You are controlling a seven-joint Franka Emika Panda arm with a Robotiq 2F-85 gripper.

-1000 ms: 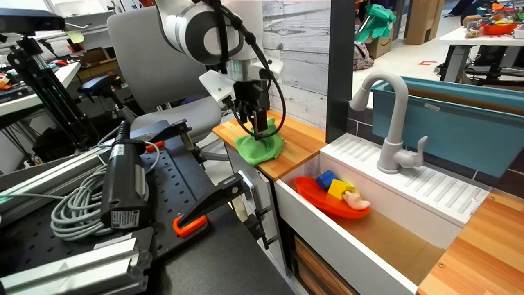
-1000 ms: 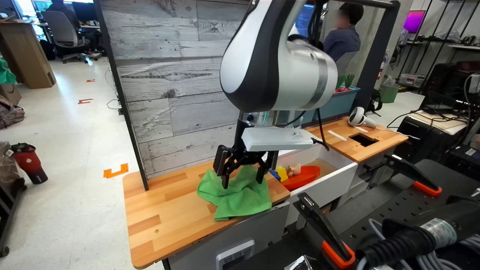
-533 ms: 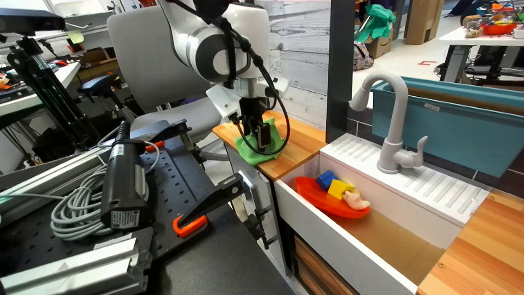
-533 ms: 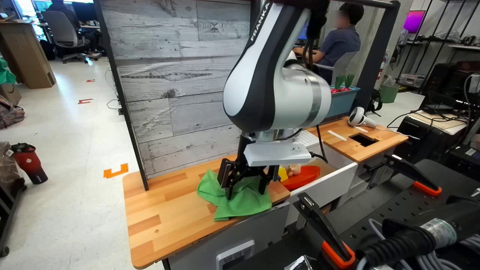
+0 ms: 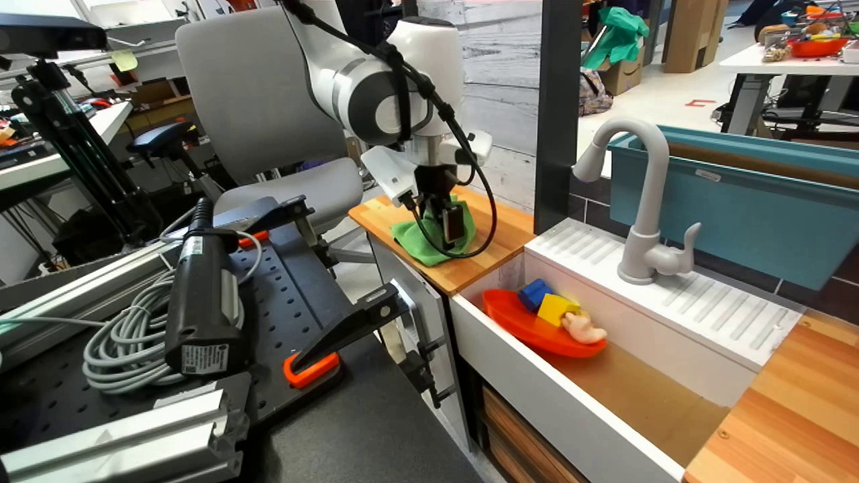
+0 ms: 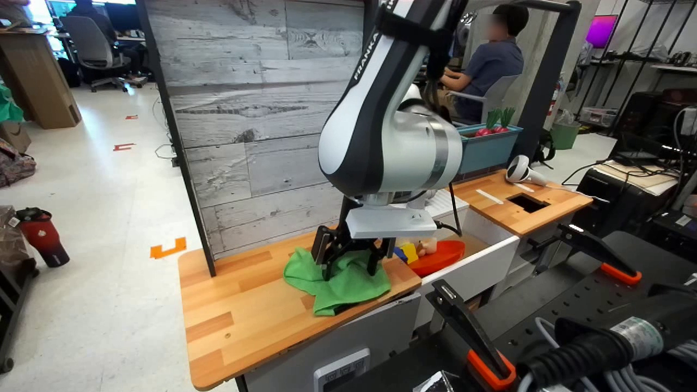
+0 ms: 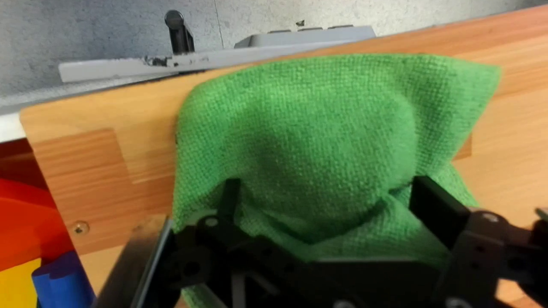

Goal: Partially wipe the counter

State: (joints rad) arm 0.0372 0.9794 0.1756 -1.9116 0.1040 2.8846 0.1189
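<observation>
The counter is a light wooden top (image 6: 245, 305); it also shows in an exterior view (image 5: 503, 218) and in the wrist view (image 7: 141, 154). A crumpled green cloth (image 6: 348, 291) lies on it near the sink end; it also shows in an exterior view (image 5: 417, 243) and fills the middle of the wrist view (image 7: 317, 119). My gripper (image 6: 349, 276) points down onto the cloth. Its two black fingers stand wide apart in the wrist view (image 7: 327, 184), with creased cloth between and under them. The fingertips appear to touch the cloth. Part of the cloth is hidden under the gripper.
The white sink basin (image 5: 564, 402) adjoins the counter and holds a red boat-shaped dish (image 5: 537, 339), a blue block (image 5: 535, 294) and a yellow block (image 5: 557, 308). A grey wood-look wall panel (image 6: 261, 120) rises behind. A black clamp (image 6: 463, 321) stands in front.
My gripper comes down onto the cloth over the first half second. Then gripper and cloth shift together slightly, away from the counter's front edge. The fingers stay apart.
</observation>
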